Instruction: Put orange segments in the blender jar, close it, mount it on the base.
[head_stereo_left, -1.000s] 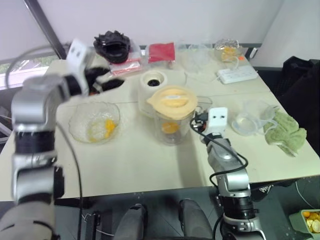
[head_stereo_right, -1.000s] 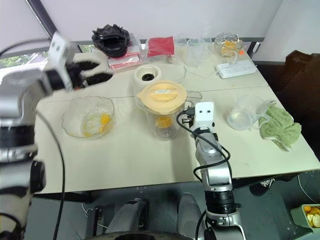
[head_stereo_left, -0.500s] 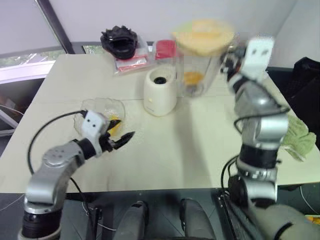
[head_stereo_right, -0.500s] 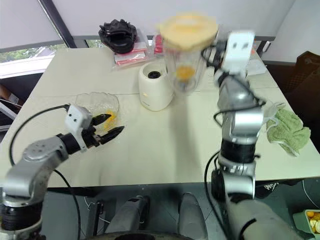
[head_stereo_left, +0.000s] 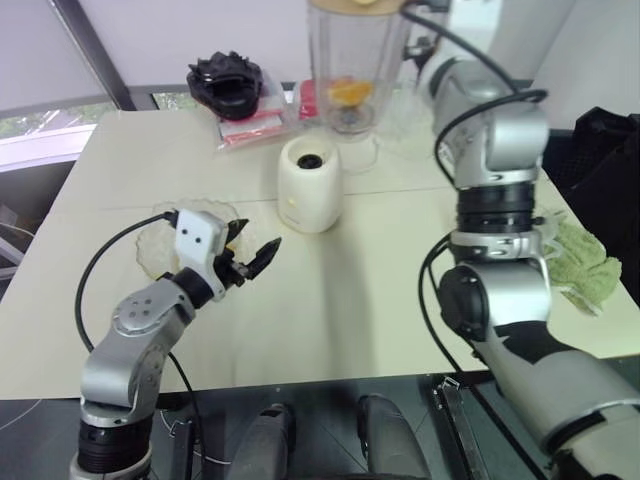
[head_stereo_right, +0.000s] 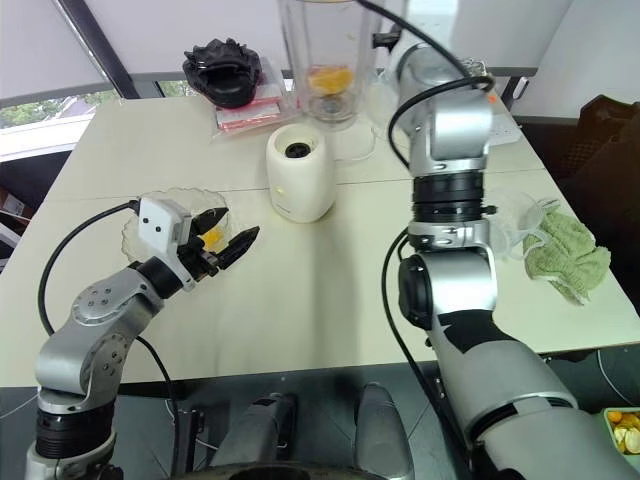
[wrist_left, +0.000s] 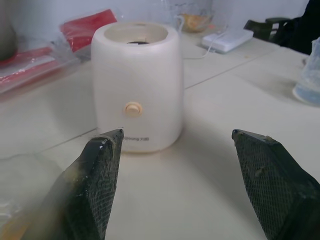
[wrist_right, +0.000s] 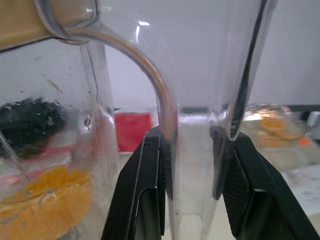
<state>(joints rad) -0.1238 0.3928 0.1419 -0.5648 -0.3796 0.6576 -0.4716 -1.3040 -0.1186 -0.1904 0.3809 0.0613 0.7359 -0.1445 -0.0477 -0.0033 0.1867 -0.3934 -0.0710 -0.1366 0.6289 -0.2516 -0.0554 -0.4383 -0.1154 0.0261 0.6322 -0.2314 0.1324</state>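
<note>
The right hand (wrist_right: 192, 187) is clamped on the handle of the blender jar (head_stereo_left: 350, 65) and holds it high above the far part of the desk (head_stereo_left: 360, 310) — lifted clear, I judge, so its bottom can be brought down onto the socket of the base (head_stereo_left: 308, 185). The jar carries orange segments (head_stereo_left: 347, 92) inside and a pale-yellow lid (head_stereo_left: 358, 3) on its rim, so filling and closing look done. The base stands near the middle of the desk, toward the far edge, with nothing on top.

The left hand (head_stereo_left: 252, 262) hovers empty, its fingers spread, just beside the glass bowl (head_stereo_left: 165, 250) near the desk's left edge and aimed at the base — perhaps to steady it.

A second ago the jar stood on the desk in front of the base; half a second ago it was already in the air and lower. The left hand has dropped from beyond the bowl to the near side.
</note>
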